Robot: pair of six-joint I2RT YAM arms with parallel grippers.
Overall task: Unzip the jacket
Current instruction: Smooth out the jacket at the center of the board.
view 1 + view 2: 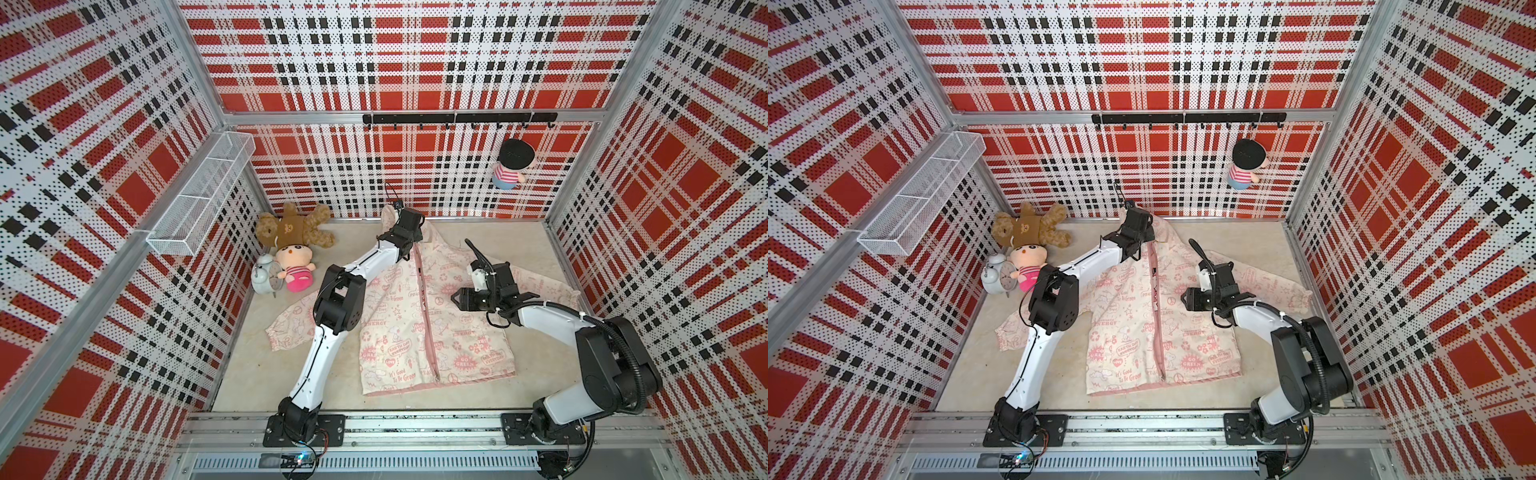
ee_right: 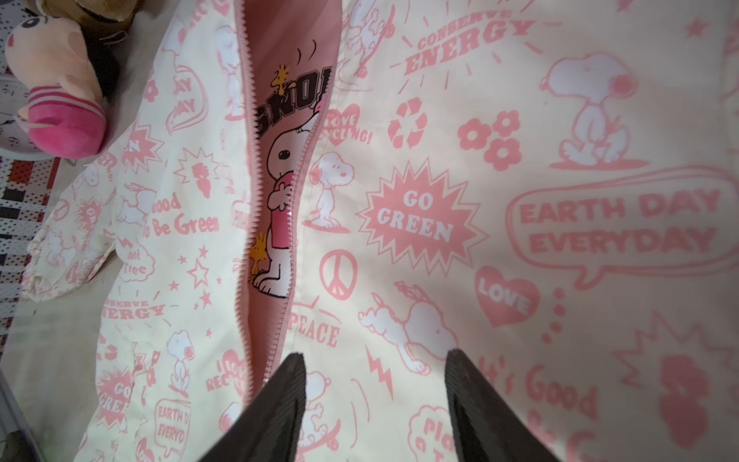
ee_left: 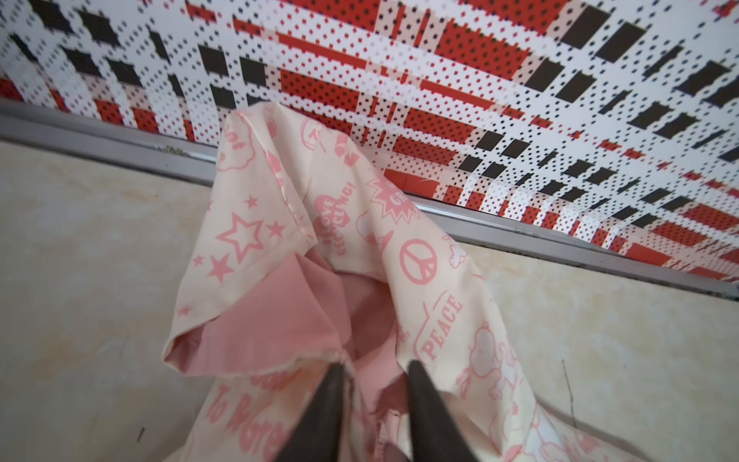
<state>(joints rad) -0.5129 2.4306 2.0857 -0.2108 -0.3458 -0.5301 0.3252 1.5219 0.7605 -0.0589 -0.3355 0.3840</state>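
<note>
The cream jacket (image 1: 457,336) (image 1: 1121,332) with pink prints lies flat on the table, hood toward the back wall. Its pink zipper (image 1: 430,332) (image 2: 298,176) stands parted along the upper chest, and a cartoon print shows inside. A small dark tab lies at the zipper's lower end near the hem. My left gripper (image 1: 409,249) (image 1: 1138,249) (image 3: 376,364) is at the collar below the hood (image 3: 280,192). Its jaws are apart, astride the pink collar fabric. My right gripper (image 1: 457,300) (image 1: 1185,297) (image 2: 376,354) hovers open over the right front panel, just beside the zipper, with nothing between its fingers.
A brown teddy bear (image 1: 295,230), a pink doll (image 1: 293,266) and a white alarm clock (image 1: 264,276) crowd the back left corner. A wire basket (image 1: 203,195) hangs on the left wall. A hook rail (image 1: 457,118) with a hanging doll (image 1: 511,166) runs along the back wall.
</note>
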